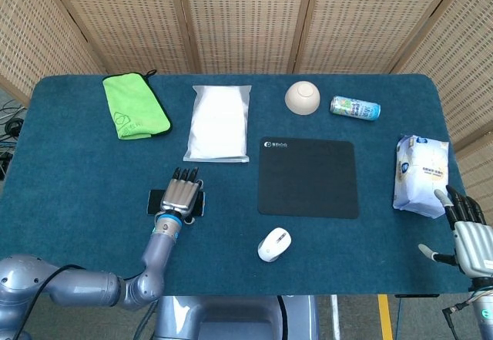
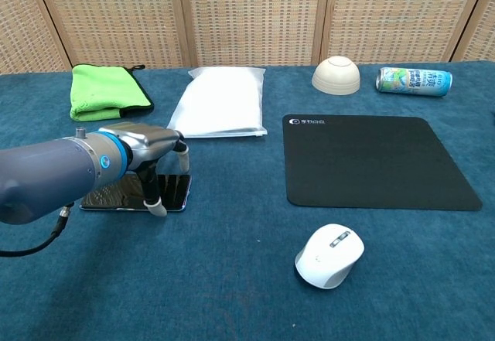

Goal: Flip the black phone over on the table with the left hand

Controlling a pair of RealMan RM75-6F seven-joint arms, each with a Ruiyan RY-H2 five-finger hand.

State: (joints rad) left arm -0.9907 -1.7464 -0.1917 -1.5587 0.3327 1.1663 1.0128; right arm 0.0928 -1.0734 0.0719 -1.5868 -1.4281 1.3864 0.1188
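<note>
- One phone (image 2: 174, 190) lies flat on the table (image 1: 77, 170).
- Your left robot hand (image 1: 182, 194) covers it, fingers down, grip unclear.
- Your right robot hand (image 1: 467, 232) is spread, empty.
- One mouse (image 1: 274, 244), one bowl (image 1: 302, 97), one can (image 1: 355, 108).

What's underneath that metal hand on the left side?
A black phone lies flat on the table under the left hand. One finger reaches down at its near edge. The arm covers the phone's left part.

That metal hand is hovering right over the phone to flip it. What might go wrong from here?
The black phone lies flat on the blue table cloth, so the left hand may struggle to get a fingertip under its edge and just push it along. If it does lift, the glossy phone might slip free and slap down unflipped.
</note>
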